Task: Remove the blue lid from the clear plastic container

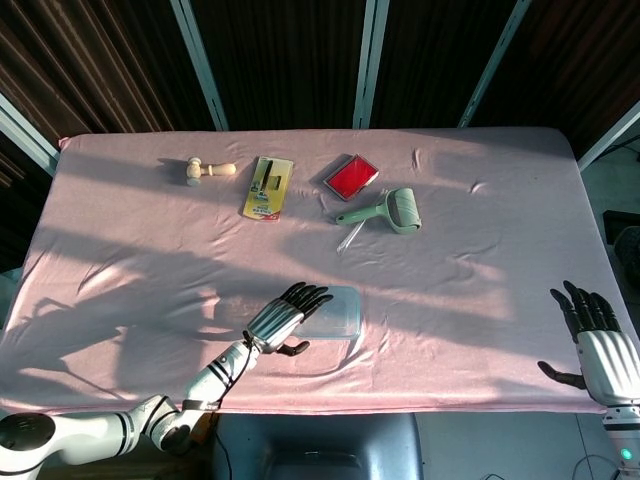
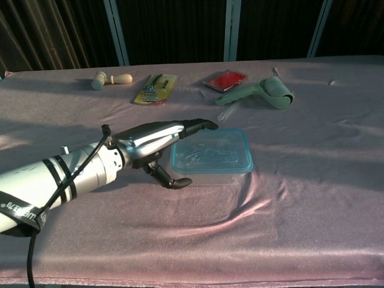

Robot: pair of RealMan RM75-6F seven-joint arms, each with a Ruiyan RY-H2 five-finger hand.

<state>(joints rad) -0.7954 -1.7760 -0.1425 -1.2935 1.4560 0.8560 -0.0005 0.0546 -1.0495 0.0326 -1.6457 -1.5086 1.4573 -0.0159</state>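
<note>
The clear plastic container (image 2: 222, 174) with its blue lid (image 2: 216, 153) on top sits near the table's front, also seen in the head view as container (image 1: 335, 312). My left hand (image 2: 159, 141) hovers at the container's left end, fingers stretched over the lid's far-left corner and thumb (image 2: 177, 182) low beside the container's side; it holds nothing. In the head view the left hand (image 1: 285, 318) covers the container's left part. My right hand (image 1: 598, 350) stays at the table's front right edge, fingers apart, nothing in it.
Along the back of the pink cloth (image 1: 480, 260) lie a wooden stamp (image 1: 208, 170), a yellow card pack (image 1: 268, 187), a red pad (image 1: 351, 177) and a green lint roller (image 1: 390, 211).
</note>
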